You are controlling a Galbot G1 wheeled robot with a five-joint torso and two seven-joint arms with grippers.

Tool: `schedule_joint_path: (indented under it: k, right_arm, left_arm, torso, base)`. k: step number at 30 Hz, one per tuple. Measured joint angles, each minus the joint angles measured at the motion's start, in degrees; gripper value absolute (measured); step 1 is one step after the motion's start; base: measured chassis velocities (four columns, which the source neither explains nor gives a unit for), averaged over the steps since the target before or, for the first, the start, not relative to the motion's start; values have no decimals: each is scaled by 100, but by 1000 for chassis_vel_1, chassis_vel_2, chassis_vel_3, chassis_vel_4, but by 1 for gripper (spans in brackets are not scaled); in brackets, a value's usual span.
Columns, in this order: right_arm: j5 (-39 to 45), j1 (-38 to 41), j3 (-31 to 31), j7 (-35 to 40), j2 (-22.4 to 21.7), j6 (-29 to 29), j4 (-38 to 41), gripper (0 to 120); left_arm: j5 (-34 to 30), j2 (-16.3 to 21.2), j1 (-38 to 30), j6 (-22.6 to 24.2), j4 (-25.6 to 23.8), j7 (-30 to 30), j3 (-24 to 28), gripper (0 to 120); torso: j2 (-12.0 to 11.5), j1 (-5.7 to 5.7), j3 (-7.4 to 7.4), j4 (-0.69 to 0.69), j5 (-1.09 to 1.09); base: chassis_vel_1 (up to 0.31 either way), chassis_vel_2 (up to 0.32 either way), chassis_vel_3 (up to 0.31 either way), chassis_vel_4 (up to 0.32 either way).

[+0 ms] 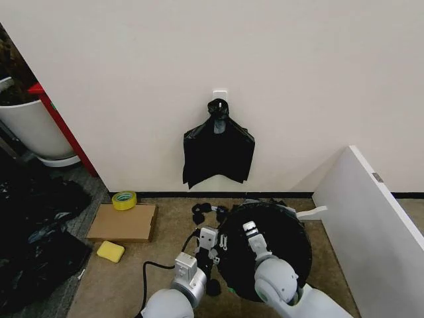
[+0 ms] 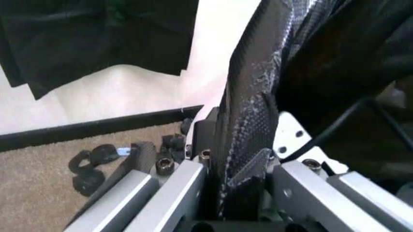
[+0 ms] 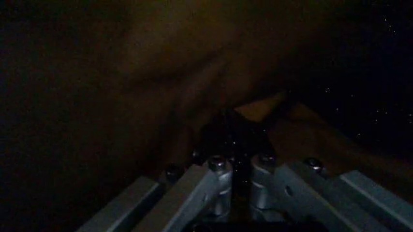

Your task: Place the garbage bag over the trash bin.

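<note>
Nearest us, our left hand (image 1: pixel 211 244) reaches forward and down from the lower frame edge to the near-left rim of the round cream-white plastic trash bin (image 1: pixel 232 290), its fingers clamped on a fold of the thin glossy black plastic garbage bag (image 1: pixel 275 248), as our left wrist view shows (image 2: pixel 248 159). Our right hand (image 1: pixel 250 232) extends over the bin's mouth, dipped into the bag's dark interior (image 3: pixel 129 96), its fingers drawn narrow together. The bag drapes over the bin's opening on the brown carpet (image 1: pixel 132 278). Farther off, a flat black knotted bundle (image 1: pixel 218 151) hangs on the cream wall (image 1: pixel 298 79).
</note>
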Motion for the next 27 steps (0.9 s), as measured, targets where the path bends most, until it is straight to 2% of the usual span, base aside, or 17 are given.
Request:
schedule_joint_path:
  k: [1,3,9,16,18,21,24,27]
  right_arm:
    - [-230,23,-3,-157,47,325,-97,0]
    - [-420,61,63,-284,36,543,-181,0]
    - [-349,-74,210,-221,-144,271,-110,0]
    - [-540,-201,121,-273,16,165,-53,0]
    - [-562,-175,120,-278,26,184,-74,0]
    - [-889,-188,257,-420,-3,512,-132,0]
    - [-887,-431,430,-572,-119,641,138,0]
    - [-794,-735,585,-756,-252,753,449,6]
  left_arm:
    - [0,-23,25,3,-7,-2,5,0]
    - [2,-32,51,7,-27,-2,-3,0]
    - [3,-21,113,13,-59,-1,-33,0]
    - [9,-62,133,27,-63,0,9,0]
    - [10,-53,142,30,-76,0,14,0]
    - [4,62,177,30,-100,0,35,0]
    - [-75,83,159,29,-73,-26,13,0]
    - [-192,-3,94,83,-13,-94,-44,0]
  torso:
    - [0,0,0,1,0]
    - [0,0,0,2,0]
    - [0,0,0,0,-1]
    - [0,0,0,1,0]
    - [0,0,0,1,-1]
    - [0,0,0,2,1]
    - [0,0,0,1,0]
    - [0,0,0,0,-1]
  base:
    - [0,0,0,0]
    - [0,0,0,0]
    - [0,0,0,0]
    - [0,0,0,0]
    - [0,0,0,0]
    - [0,0,0,0]
    - [0,0,0,0]
    - [0,0,0,0]
